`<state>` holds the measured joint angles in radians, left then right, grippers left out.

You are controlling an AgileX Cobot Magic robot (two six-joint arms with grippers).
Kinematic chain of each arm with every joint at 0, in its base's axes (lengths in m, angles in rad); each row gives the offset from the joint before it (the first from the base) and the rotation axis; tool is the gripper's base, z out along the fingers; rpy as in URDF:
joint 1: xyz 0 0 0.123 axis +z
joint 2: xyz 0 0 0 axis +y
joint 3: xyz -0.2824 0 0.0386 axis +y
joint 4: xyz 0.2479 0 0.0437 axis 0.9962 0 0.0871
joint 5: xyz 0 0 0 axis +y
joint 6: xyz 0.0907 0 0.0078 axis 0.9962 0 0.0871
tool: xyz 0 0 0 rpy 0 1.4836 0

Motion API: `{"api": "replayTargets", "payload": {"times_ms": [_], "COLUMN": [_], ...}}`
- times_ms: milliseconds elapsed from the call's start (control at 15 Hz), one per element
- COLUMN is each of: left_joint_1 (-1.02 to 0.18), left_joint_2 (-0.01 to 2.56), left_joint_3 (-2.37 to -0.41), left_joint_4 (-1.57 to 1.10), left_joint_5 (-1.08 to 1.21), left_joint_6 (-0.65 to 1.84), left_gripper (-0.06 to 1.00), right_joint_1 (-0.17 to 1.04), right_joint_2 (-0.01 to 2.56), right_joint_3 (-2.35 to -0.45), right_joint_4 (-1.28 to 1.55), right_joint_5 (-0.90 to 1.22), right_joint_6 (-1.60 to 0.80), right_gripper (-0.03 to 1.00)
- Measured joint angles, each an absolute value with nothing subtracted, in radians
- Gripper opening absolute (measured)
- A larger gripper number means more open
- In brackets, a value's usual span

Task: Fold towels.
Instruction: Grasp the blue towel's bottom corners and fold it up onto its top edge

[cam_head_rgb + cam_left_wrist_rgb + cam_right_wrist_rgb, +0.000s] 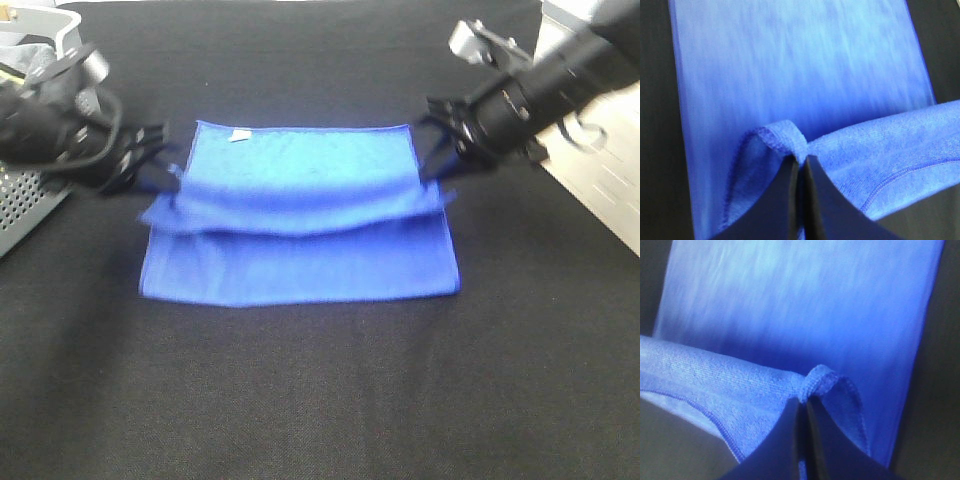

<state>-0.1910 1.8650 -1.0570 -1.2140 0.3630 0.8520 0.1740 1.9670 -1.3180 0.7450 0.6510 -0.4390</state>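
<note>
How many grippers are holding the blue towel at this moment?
2. The left gripper pinches the towel at its left edge, the right gripper at its right edge; both grip the same fold.

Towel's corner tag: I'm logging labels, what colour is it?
The small corner tag is white; exterior high view shows it best.

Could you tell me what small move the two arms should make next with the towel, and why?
Probably carry both pinched corners toward the near hem, then lower. The left gripper and right gripper are each shut on a corner of the towel, and the lifted edge hangs about midway, short of that hem.
</note>
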Motion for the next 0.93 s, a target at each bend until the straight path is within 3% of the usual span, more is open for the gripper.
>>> {"api": "replayTargets", "payload": {"times_ms": [400, 800, 867, 933], "left_joint_1": [-0.191, -0.191, -0.191, -0.191], "left_joint_2": [2.185, 2.466, 2.498, 2.51], "left_joint_3": [-1.557, -1.879, -1.91, -1.925], "left_joint_4": [-1.152, -1.105, -1.105, -1.1], "left_joint_5": [0.263, 0.224, 0.224, 0.223], "left_joint_6": [0.852, 0.852, 0.852, 0.852], "left_gripper": [0.01, 0.02, 0.04, 0.17], "right_joint_1": [0.155, 0.137, 0.137, 0.137], "right_joint_2": [2.346, 2.614, 2.637, 2.652], "right_joint_3": [-1.923, -2.256, -2.267, -2.267], "right_joint_4": [0.616, 0.598, 0.588, 0.573], "right_joint_5": [0.677, 0.669, 0.653, 0.642], "right_joint_6": [-0.329, -0.336, -0.335, -0.335], "right_gripper": [0.0, 0.0, 0.05, 0.15]}}
